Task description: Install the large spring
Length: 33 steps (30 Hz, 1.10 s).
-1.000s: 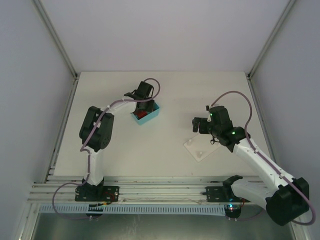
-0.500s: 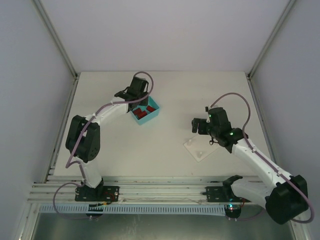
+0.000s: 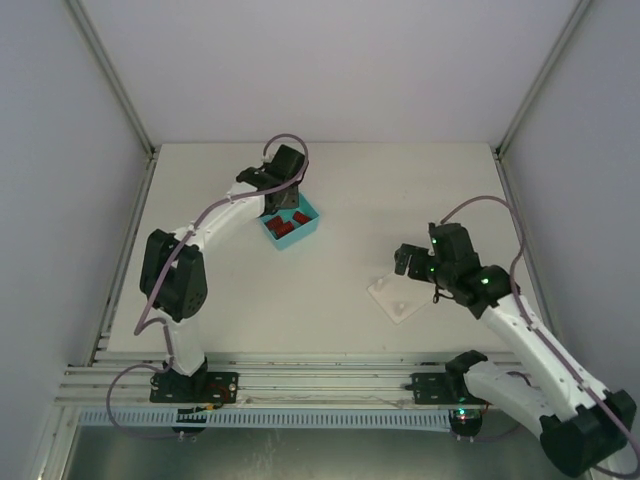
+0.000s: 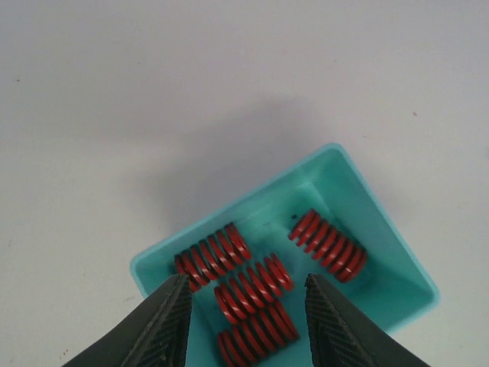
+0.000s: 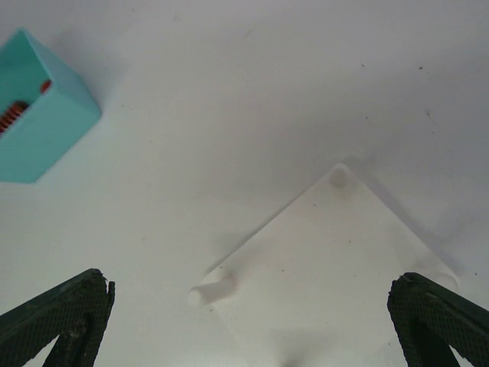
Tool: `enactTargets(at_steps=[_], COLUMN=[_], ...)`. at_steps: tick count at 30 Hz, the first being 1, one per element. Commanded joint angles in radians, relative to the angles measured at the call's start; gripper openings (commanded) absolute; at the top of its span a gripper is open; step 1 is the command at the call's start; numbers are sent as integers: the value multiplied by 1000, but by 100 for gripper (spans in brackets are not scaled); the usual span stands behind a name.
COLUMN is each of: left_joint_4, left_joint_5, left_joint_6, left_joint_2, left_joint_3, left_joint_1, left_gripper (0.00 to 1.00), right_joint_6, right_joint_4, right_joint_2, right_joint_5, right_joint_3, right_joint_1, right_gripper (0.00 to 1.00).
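Observation:
Several red springs (image 4: 250, 289) lie in a teal bin (image 4: 382, 229), which also shows in the top view (image 3: 305, 230). My left gripper (image 4: 246, 321) is open and empty, hovering above the bin with its fingers either side of the middle springs. In the top view it sits over the bin's far edge (image 3: 285, 195). A white base plate (image 5: 336, 267) with short white pegs (image 5: 210, 287) lies on the table; it shows in the top view (image 3: 400, 295). My right gripper (image 5: 248, 329) is open wide and empty above the plate.
The white table (image 3: 350, 190) is walled by grey panels on the left, right and back. An aluminium rail (image 3: 320, 385) runs along the near edge by the arm bases.
My left gripper has risen higher above the bin. My right arm has drawn back toward the near right, still above the plate.

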Motion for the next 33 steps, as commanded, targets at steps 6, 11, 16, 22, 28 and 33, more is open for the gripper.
enactTargets(at_steps=[6, 11, 16, 22, 28, 33], left_joint_4=[-85, -99, -84, -82, -130, -130], left_joint_5=[18, 78, 101, 66, 120, 204], left_joint_6=[243, 457, 591, 704, 698, 701], left_joint_2=[29, 76, 68, 125, 169, 196], left_joint_3=[46, 34, -7, -1, 58, 80], left_joint_1=[-12, -12, 5, 22, 23, 23], left_gripper=[42, 40, 40, 40, 37, 35], right_joint_6=[75, 54, 60, 15, -42, -60], right_joint_4=[-339, -420, -524, -605, -623, -634], right_joint_2=[-72, -31, 41, 94, 118, 148], right_joint_5=[-8, 15, 64, 106, 110, 99], right_joint_3=[187, 260, 371, 454, 498, 535], right_joint_1=[6, 7, 7, 6, 6, 5], right_gripper=[99, 99, 99, 99, 99, 99])
